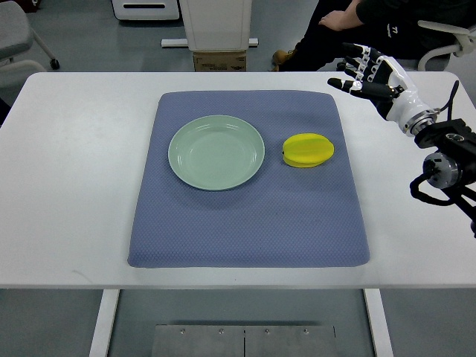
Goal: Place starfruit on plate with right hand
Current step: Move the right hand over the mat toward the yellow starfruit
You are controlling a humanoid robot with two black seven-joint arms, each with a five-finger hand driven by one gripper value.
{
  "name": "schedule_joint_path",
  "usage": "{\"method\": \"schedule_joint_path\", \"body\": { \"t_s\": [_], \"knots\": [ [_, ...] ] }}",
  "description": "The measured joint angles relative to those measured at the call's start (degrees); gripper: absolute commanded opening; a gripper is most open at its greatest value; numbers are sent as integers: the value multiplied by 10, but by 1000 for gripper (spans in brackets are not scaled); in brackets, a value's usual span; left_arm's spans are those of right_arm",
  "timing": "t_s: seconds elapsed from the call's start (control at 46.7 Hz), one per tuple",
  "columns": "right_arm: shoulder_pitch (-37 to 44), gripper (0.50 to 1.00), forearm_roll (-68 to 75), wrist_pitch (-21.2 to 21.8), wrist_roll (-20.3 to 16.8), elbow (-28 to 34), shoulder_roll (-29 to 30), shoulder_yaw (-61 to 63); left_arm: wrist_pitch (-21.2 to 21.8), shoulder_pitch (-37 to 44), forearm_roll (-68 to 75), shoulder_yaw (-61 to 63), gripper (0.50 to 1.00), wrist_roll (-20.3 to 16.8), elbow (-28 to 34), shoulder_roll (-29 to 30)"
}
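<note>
The starfruit [308, 150] lies on the blue mat [249, 223] at centre right of the frame, just right of the green plate [216, 152] and not touching it. The plate sits at the mat's upper middle with nothing on it. The right hand [374, 80] hangs at the upper right, over the white table's [67, 186] far edge, fingers spread and holding nothing, well apart from the fruit. A seated person [349, 26] shows beyond the table at the top right.

Tabletop [67, 171]: white, rectangular, bare around the edges.
Mat [245, 223]: blue-grey, textured, lying flat at the middle of the tabletop, its corners rounded, with white margin showing on every side.
</note>
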Motion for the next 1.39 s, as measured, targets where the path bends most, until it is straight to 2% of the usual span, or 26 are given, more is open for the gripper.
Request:
{"method": "schedule_joint_path", "body": {
  "t_s": [0.321,0.642,0.942,1.134,1.305,1.391],
  "knots": [
    [55,1000,-92,-2,1,25,-65,-106,0,0,0,0,1000,0,0,0],
    [103,1000,-200,-40,8,89,-101,-208,0,0,0,0,1000,0,0,0],
    [162,1000,-211,-60,13,106,-111,-275,0,0,0,0,1000,0,0,0],
    [196,1000,-214,-60,31,147,-145,-329,0,0,0,0,1000,0,0,0],
    [189,1000,-214,-66,29,150,-143,-342,0,0,0,0,1000,0,0,0],
    [171,1000,-213,-90,18,150,-137,-343,0,0,0,0,1000,0,0,0]
  ]
}}
